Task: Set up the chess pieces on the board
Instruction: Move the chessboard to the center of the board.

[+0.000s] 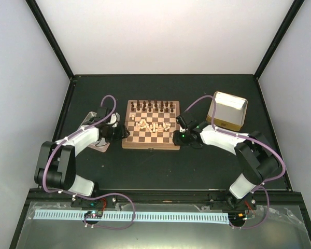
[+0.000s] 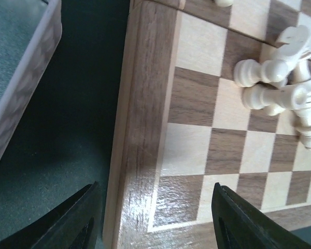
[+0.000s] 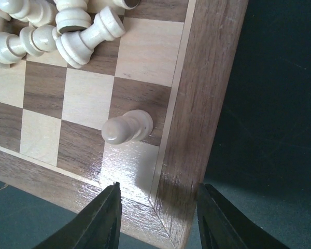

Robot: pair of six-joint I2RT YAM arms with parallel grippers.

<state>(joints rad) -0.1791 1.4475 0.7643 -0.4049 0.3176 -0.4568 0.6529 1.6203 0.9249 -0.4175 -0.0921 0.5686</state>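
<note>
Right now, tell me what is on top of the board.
On the board, dark pieces stand along the far rows. Pale chess pieces lie heaped mid-board, with one pale piece alone near a corner. How many lie beneath the heap is hidden.

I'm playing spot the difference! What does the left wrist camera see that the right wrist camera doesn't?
Only the left wrist view shows a pale tray's edge beside the board. Only the right wrist view shows one cream piece alone by the board's corner. Both show the board, a heap of tipped-over chess pieces, and the left gripper or right gripper, open.
</note>
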